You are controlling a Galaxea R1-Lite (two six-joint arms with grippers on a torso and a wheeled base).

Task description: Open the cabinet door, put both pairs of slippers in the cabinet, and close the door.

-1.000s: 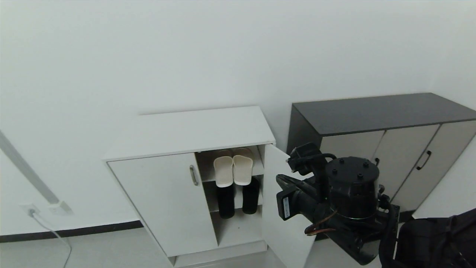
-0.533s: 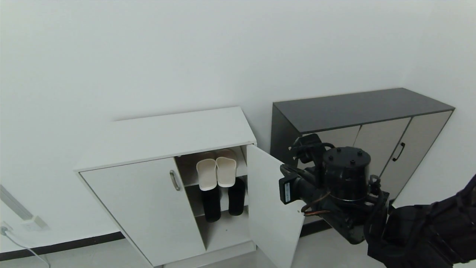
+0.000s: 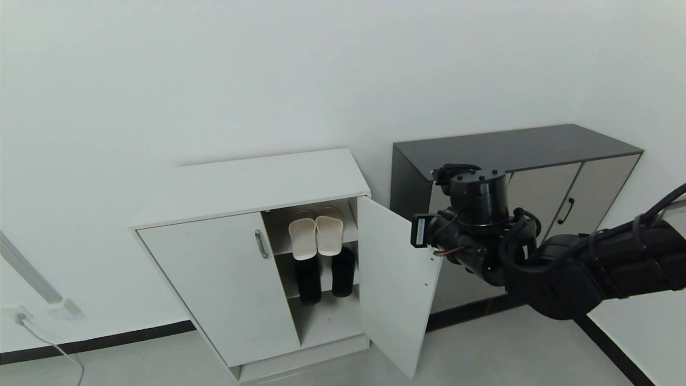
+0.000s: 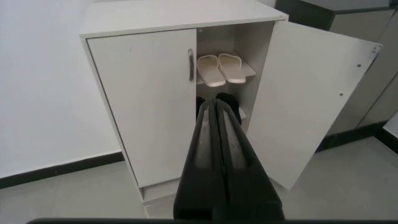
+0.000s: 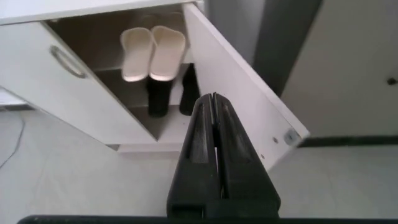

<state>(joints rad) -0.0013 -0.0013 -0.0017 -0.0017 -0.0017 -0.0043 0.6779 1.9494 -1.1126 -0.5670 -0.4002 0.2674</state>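
The white cabinet point(image 3: 252, 185) stands against the wall with its right door point(image 3: 394, 284) swung open and its left door shut. A cream pair of slippers point(image 3: 316, 236) lies on the upper shelf, heels hanging over the edge. A black pair point(image 3: 321, 276) sits on the shelf below. My right arm's wrist point(image 3: 471, 214) hangs just beyond the open door's free edge. My right gripper point(image 5: 213, 96) is shut and empty, over the door point(image 5: 242, 87), with the cream slippers point(image 5: 152, 53) beyond. My left gripper point(image 4: 216, 102) is shut and empty, facing the opening from farther back.
A dark-topped cabinet point(image 3: 509, 145) with grey doors stands right of the white one, behind my right arm. A wall socket with a cable point(image 3: 19, 316) sits low at the far left. Bare grey floor point(image 3: 482, 348) lies in front of both cabinets.
The head camera has shifted, so the whole scene slid. My right arm has stretched out beside the open door's free edge. The door and slippers look unchanged.
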